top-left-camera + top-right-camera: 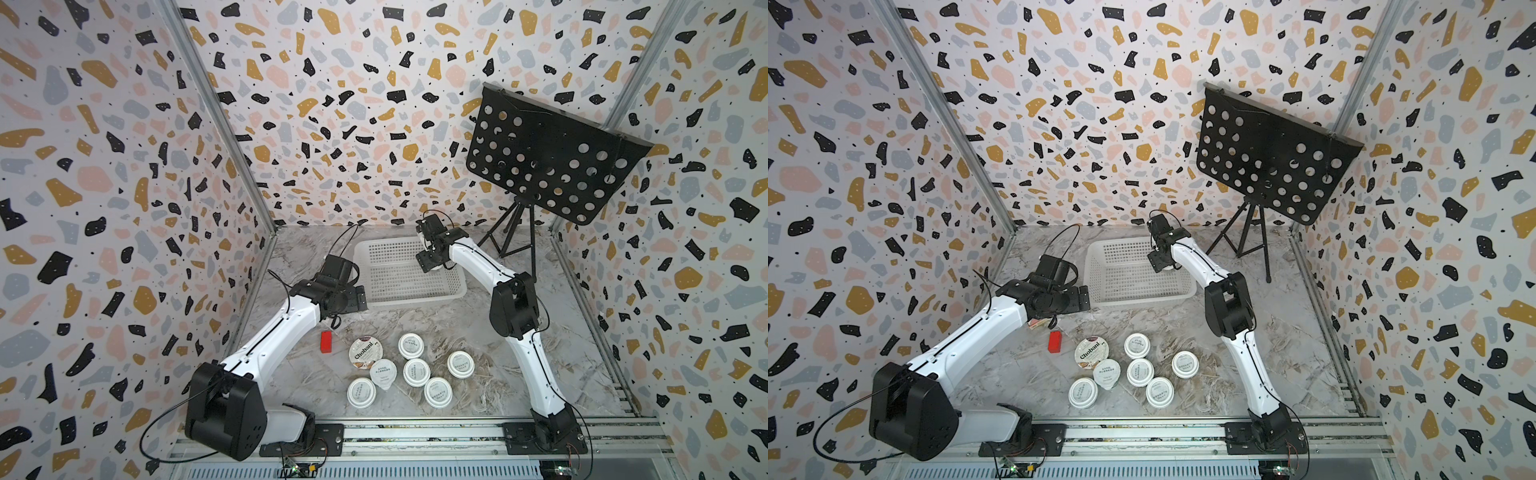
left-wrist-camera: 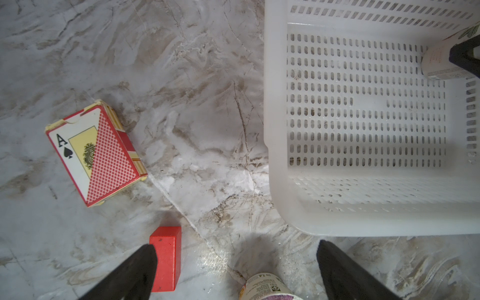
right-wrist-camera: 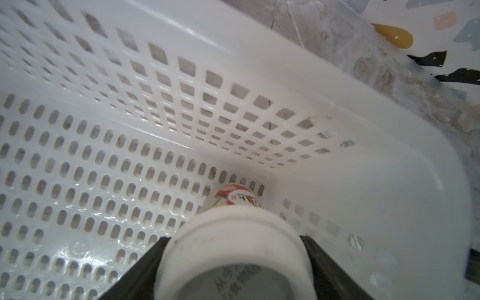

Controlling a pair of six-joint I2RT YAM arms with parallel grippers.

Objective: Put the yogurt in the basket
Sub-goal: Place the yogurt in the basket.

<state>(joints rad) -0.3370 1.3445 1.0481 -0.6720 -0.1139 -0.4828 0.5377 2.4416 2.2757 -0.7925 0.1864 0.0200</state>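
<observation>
**First cup going into the basket, seven left on the table**

Driving this one remotely, here's where I'm at. The right gripper (image 3: 233, 240) is down inside the basket (image 3: 181, 85), at its far right corner, with a yogurt cup (image 3: 241, 262) between its fingers (image 3: 145, 267). In the right wrist view both black fingers sit against the rim of the cup's lid, so I read it as gripping the cup, not released. The cup is tilted, base toward the corner. I can't tell if the base is touching the mesh floor.

The other seven cups (image 1: 416, 372) sit in a loose cluster at the near side of the marble table (image 1: 478, 324), well apart from the basket. The Chobani cup (image 1: 365, 352) is on the left of the cluster, near the red block (image 1: 326, 341). The left gripper (image 2: 236, 246) hovers over the table just beside the basket's near left corner, jaws spread wide and nothing in them.

So I'd say the step in hand is the drop-off of the first cup. Next move as I see it is to open the right jaws fully and lift straight up, so the fingers don't drag the cup or catch the basket wall. Then it's a swing over to the cluster. Those cups are packed tight — some look to be touching — so I'd go for an outer one first.
</observation>
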